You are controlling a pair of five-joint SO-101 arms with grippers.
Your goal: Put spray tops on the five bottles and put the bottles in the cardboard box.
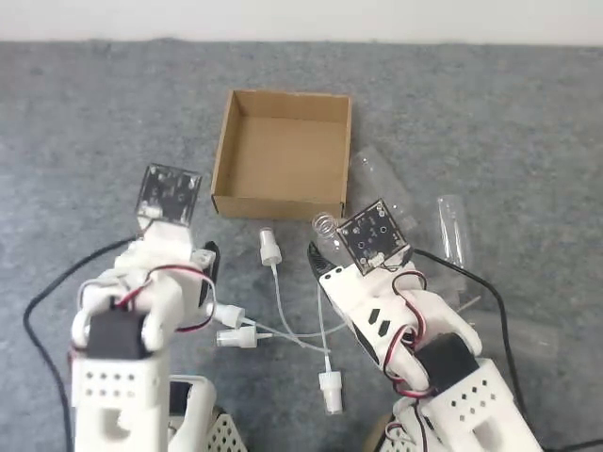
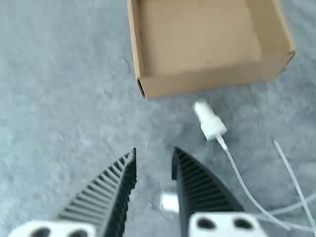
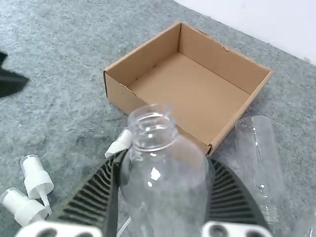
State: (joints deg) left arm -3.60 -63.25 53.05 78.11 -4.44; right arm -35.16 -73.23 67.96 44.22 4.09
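My right gripper [image 3: 165, 165] is shut on a clear open-necked bottle [image 3: 163, 173], held upright just in front of the cardboard box [image 3: 123, 91]. From above, that bottle [image 1: 326, 231] stands by the box [image 1: 283, 202] at its near right corner. My left gripper [image 2: 153, 155] is open above the carpet, nothing between its fingers; a white spray top [image 2: 210, 121] lies beyond it before the box [image 2: 207, 81]. Several spray tops [image 1: 269, 247] [image 1: 231, 315] [image 1: 332, 391] with long tubes lie between the arms.
Clear bottles without tops lie to the right of the box [image 1: 382, 184] [image 1: 454, 226] [image 1: 528, 334]. One lying bottle [image 3: 259, 158] is close beside my right gripper. Grey carpet stretches left of the box.
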